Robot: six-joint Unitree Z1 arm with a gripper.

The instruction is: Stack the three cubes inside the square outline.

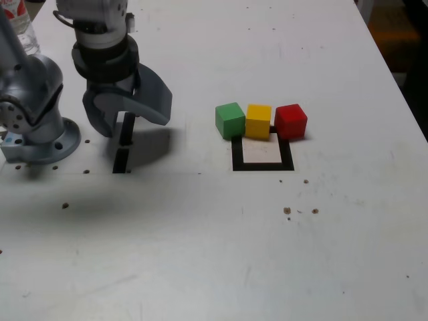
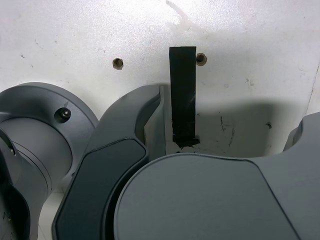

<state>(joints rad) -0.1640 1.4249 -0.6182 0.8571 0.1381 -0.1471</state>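
Three cubes stand side by side in a row on the white table: green [image 1: 229, 120], yellow [image 1: 258, 121] and red [image 1: 290, 121]. They sit along the far edge of the square outline [image 1: 262, 166], whose white inside holds nothing. My gripper [image 1: 127, 124] hangs well off to the exterior view's left of the cubes, pointing down with its jaws spread wide and nothing between them. It hovers over a short black tape strip [image 2: 183, 95]. The wrist view shows only that strip, the table and my own grey fingers [image 2: 125, 150] and base; the cubes are out of that view.
My arm's grey base [image 1: 40, 137] is bolted at the exterior view's left, with a plastic bottle [image 1: 20, 27] behind it. A second short tape strip [image 1: 121, 160] lies below the gripper. Small screw holes [image 1: 287, 210] dot the table. The table edge [image 1: 401, 87] runs along the right.
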